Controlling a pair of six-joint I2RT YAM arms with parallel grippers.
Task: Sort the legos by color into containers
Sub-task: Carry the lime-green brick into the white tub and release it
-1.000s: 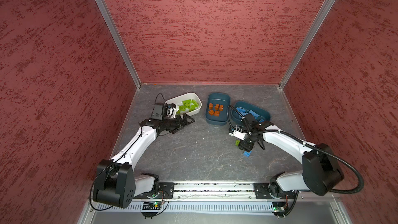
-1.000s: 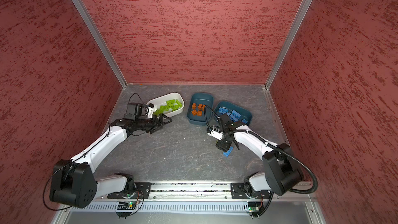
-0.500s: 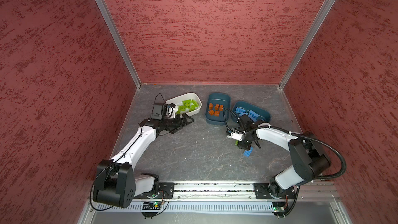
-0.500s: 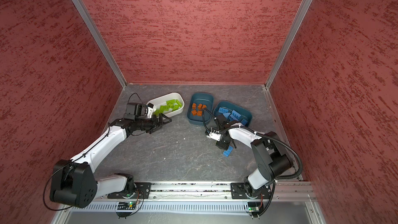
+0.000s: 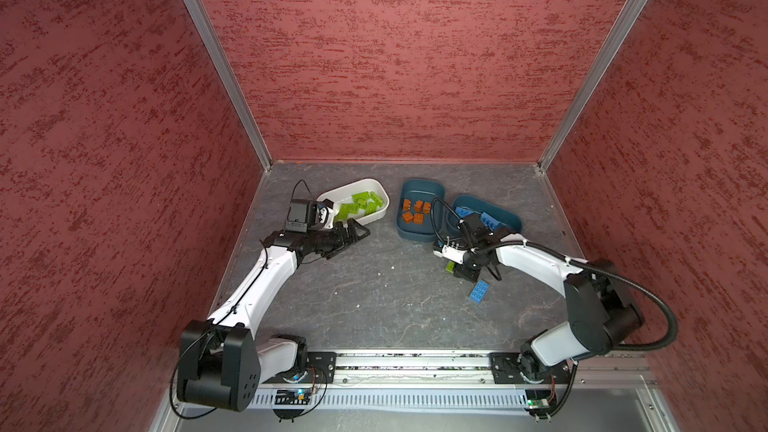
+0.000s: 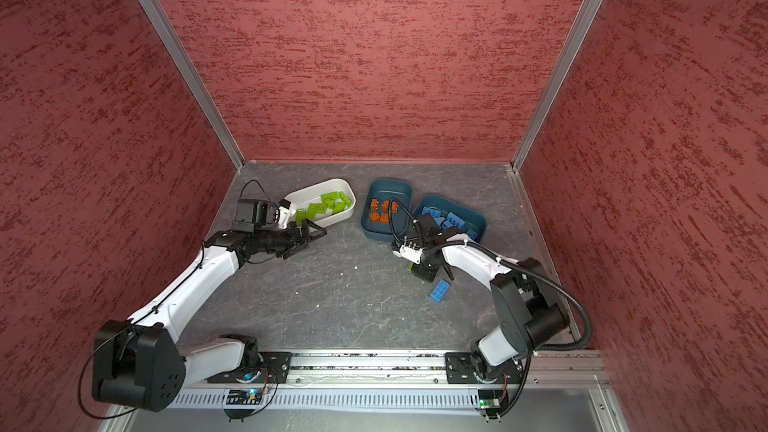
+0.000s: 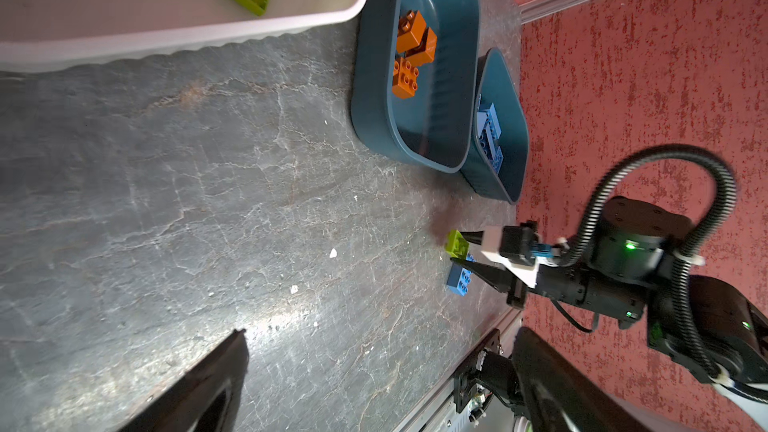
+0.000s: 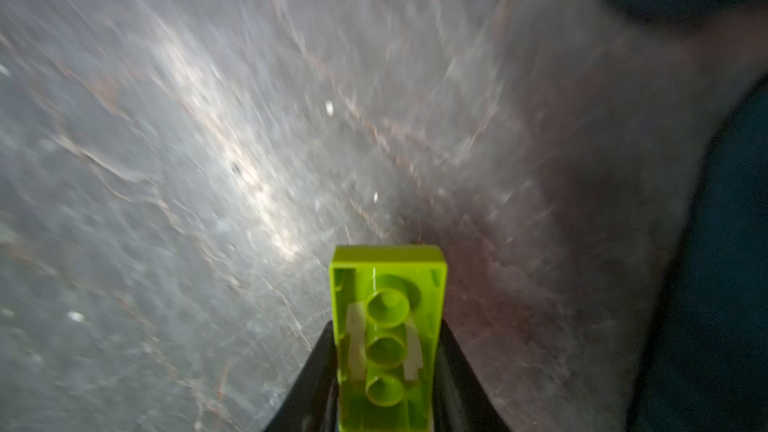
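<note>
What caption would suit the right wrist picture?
Right claw gripping a lime green brick, grey table beyond.

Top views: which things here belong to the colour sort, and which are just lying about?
Job: lime green studded plastic brick in the right pincer; blue rectangular studded brick loose on the table; white ribbed plastic tub of green bricks; middle dark teal tub of orange bricks; outer dark teal tub of blue bricks.
Lying about: small white specks on the tabletop.

Top views evenly lit, sharp; glare seen on tabletop (image 7: 270, 322); right wrist view motion-blurred, only green brick (image 8: 388, 326) rendered sharp
</note>
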